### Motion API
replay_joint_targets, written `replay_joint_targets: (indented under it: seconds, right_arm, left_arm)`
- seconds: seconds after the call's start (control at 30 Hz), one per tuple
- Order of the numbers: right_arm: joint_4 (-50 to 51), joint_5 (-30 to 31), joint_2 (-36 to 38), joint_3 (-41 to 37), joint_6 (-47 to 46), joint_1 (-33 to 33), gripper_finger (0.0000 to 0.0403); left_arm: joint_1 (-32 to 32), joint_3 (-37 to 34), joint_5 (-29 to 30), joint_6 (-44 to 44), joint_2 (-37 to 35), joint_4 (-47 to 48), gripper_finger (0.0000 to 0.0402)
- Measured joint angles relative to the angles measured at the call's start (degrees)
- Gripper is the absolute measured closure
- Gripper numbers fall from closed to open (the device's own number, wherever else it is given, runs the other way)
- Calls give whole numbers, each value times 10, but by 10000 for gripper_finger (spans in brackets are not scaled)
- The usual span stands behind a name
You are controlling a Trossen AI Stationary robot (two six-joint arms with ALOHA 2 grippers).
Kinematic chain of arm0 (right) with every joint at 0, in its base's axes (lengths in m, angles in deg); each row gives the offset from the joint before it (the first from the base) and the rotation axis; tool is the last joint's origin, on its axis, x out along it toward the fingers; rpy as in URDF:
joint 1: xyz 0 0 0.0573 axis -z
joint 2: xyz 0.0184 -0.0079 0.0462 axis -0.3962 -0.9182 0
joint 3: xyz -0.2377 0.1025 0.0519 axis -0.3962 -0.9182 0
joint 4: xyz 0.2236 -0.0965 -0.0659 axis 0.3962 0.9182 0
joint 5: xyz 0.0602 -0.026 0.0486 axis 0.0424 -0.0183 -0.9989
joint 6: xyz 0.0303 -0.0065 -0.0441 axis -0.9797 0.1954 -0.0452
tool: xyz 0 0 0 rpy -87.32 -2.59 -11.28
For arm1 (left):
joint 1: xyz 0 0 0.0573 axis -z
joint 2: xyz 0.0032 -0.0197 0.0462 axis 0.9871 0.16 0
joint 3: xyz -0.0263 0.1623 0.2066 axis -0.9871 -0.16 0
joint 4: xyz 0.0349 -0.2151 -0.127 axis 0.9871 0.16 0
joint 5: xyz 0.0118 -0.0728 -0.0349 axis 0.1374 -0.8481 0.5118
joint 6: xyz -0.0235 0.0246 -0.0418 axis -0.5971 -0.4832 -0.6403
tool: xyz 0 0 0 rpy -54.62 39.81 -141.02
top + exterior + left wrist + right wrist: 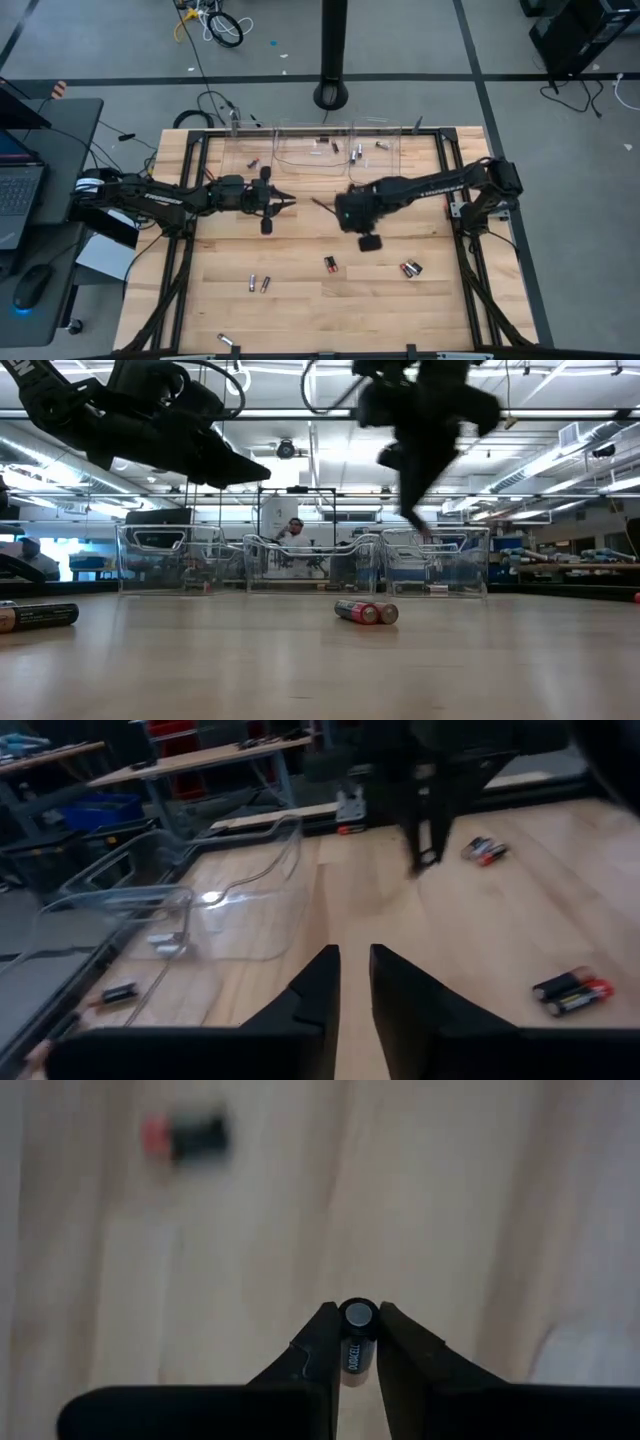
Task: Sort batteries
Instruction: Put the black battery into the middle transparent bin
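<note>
High view: left gripper [285,201] hovers over the table [300,320] left of centre; right gripper [357,224] reaches in from the right, near mid-table. Clear bins [330,150] stand along the far edge with a few batteries inside. Loose batteries lie on the wood: a pair [259,284] front-left, a pair [330,264] centre, three right, one [227,341] at the front edge.

Low view: both arms hang above the table; two red-ended cells [366,612] lie mid-table, another [38,615] at the left edge (a person shows far behind the bins).

Left wrist view: fingers [315,985] released, a narrow gap between them, nothing held.

Right wrist view: fingers [318,1342] clenched on a black battery [357,1336], above bare wood.
</note>
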State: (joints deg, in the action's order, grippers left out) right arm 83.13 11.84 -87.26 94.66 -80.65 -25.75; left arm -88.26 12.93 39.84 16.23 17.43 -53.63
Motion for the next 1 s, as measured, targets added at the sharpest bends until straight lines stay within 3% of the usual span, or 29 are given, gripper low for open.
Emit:
replay_joint_targets:
  seconds: [0.2,0.4,0.73,1.0]
  right_arm:
    - [-132,-4,0,39,21,32,349]
    - [-221,-12,0,70,35,34,349]
    - [-290,-13,0,73,46,33,349]
    - [-305,-13,0,73,50,33,349]
  left_arm:
    - [0,0,-64,-24,0,-28,376]
    - [1,0,-66,-56,0,-34,370]
    - [20,0,-63,-85,0,-56,251]
    - [47,25,-19,-75,0,-55,177]
